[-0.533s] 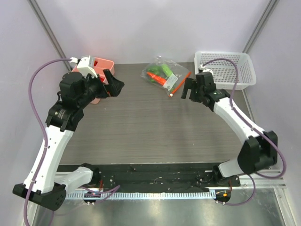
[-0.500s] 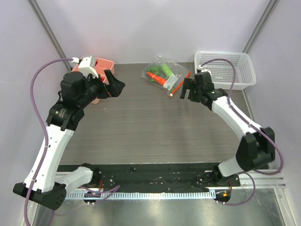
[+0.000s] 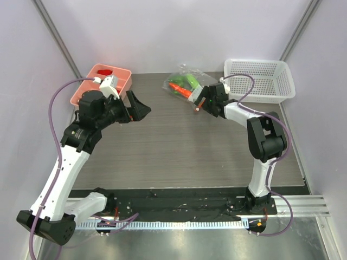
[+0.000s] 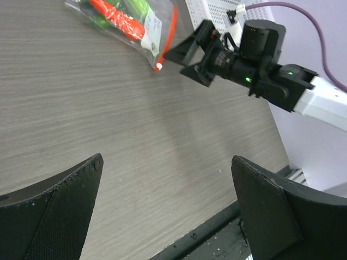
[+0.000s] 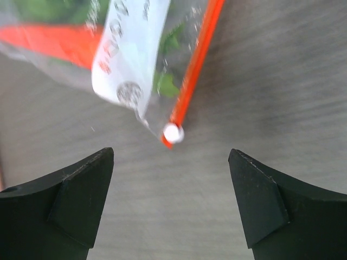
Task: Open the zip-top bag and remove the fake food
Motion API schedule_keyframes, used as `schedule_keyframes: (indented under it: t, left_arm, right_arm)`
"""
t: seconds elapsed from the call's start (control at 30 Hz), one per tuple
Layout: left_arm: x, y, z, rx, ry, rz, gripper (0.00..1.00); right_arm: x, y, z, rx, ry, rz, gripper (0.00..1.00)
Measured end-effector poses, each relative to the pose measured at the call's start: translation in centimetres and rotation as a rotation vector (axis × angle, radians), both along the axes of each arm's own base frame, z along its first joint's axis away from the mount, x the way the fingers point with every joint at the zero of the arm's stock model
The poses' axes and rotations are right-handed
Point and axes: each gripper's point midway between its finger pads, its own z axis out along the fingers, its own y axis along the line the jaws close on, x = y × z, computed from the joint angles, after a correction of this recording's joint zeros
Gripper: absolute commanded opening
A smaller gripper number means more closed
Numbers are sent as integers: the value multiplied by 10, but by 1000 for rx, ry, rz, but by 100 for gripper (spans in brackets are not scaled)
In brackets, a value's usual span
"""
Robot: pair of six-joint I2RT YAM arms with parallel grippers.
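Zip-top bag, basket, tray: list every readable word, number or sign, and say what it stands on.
White label on the zip-top bag: grey print and a round mark, too blurred to read.
Basket and pink tray: no text visible.

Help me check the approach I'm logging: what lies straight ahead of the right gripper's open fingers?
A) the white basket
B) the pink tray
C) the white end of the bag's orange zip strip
C: in the right wrist view the strip's white end on the bag sits centred before the open right gripper.
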Motion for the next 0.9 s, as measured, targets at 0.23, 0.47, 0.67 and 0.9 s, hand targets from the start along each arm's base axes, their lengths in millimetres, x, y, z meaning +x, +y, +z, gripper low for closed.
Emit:
schedule_keyframes:
  t: [0.23,0.47,0.67,0.9]
  left_arm:
    - [-13,-1,4,-24,-11,-26,100]
    - [-20,-3,10,-36,-27,-53,100]
    - [-21,-5,6,-36,-16,-64,100]
    - [-23,-6,5,-39,-13,-73,100]
  right_arm:
    - [37,9,-9,147,-94,-141,83]
    - [49,10,-21,186,-123,-188,72]
    - [61,9,-36,232,-135,-204,39]
    - [64,20,-41,235,-139,-128,6]
